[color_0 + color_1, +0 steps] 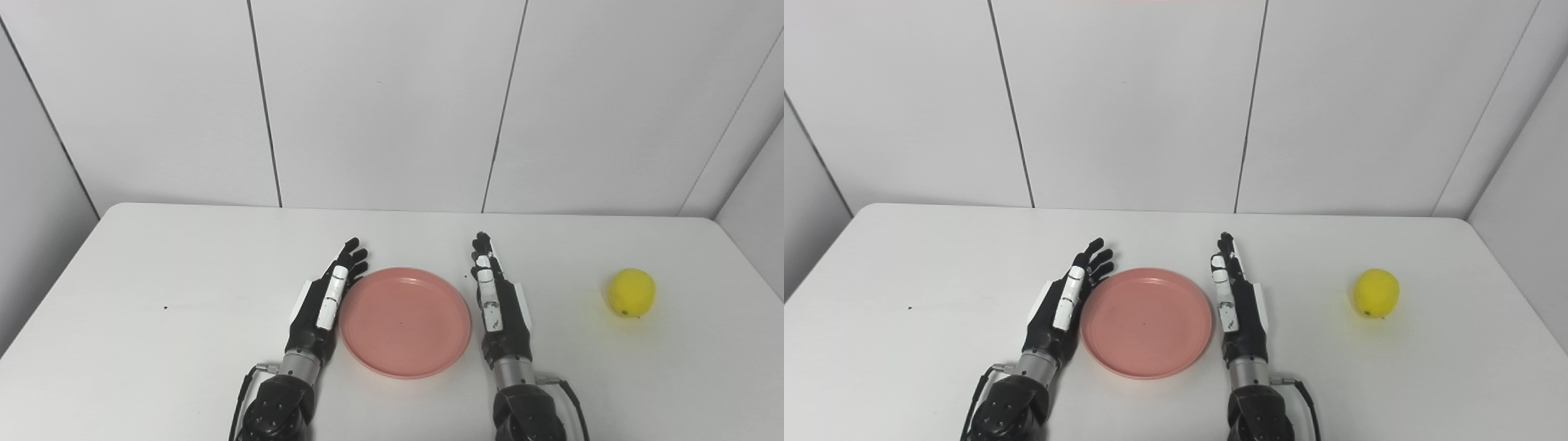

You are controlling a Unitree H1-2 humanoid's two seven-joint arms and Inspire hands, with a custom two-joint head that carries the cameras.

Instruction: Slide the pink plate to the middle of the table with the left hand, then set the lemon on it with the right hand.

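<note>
A round pink plate (405,321) lies flat on the white table (153,263), near its front middle, with nothing on it. My left hand (324,300) rests edge-on against the plate's left rim, fingers straight and apart, holding nothing. Just off the plate's right rim stands my right hand (496,300), also flat and open, apart from the rim by a small gap. The yellow lemon (631,292) sits alone far to the right of the right hand, near the table's right edge.
White wall panels (380,104) rise right behind the table's back edge and close in on both sides. A tiny dark speck (165,307) marks the tabletop at the left.
</note>
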